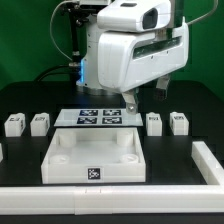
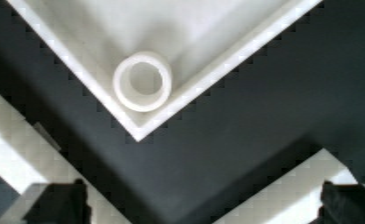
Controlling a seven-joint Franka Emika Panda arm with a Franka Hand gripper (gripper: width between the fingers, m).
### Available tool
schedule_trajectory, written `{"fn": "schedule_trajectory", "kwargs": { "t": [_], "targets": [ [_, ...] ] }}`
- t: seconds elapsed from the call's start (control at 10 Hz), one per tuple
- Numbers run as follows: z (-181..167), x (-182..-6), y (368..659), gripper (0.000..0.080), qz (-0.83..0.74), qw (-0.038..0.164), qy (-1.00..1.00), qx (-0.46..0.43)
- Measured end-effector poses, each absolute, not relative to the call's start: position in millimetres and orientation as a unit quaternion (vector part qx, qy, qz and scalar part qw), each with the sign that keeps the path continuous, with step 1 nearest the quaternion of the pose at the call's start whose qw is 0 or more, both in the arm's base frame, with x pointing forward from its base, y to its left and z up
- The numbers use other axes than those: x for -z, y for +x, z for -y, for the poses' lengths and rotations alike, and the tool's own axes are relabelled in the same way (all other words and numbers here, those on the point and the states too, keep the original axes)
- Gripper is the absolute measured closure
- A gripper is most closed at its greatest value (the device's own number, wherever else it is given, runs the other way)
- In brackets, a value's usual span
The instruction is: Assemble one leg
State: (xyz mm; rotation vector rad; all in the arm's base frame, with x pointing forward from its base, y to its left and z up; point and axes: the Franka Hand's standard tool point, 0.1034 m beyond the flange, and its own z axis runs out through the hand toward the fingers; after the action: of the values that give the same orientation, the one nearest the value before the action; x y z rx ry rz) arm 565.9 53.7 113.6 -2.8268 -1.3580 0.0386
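Note:
Four small white legs stand in a row on the black table: two at the exterior view's left (image 1: 13,124) (image 1: 39,122) and two at its right (image 1: 153,122) (image 1: 178,121). None of them shows in the wrist view. My gripper (image 1: 130,100) hangs above the table behind the large white square tray-like piece (image 1: 60,160). In the wrist view the gripper (image 2: 200,208) is open and empty, and its dark fingertips (image 2: 54,205) stand wide apart. Below it lie a corner of the tray-like piece (image 2: 250,40) and that corner's round socket (image 2: 143,82).
The marker board (image 1: 100,117) lies flat between the two pairs of legs, behind the tray-like piece. A low white wall runs along the table's front (image 1: 110,198) and along the exterior view's right side (image 1: 210,160).

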Motion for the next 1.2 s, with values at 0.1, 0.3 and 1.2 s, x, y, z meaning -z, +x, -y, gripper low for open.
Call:
{"fn": "schedule_trajectory", "kwargs": {
  "t": [0.1,0.3,1.2],
  "targets": [
    [-53.6,-113.2,565.8,0.0150,0.433,0.003,-0.901,-0.013],
    [-53.6,-113.2,565.8,0.0150,0.433,0.003,-0.901,-0.013],
    [-49.3,-111.4,559.8,0.0150,0.452,0.002,-0.892,-0.010]
  ]
}}
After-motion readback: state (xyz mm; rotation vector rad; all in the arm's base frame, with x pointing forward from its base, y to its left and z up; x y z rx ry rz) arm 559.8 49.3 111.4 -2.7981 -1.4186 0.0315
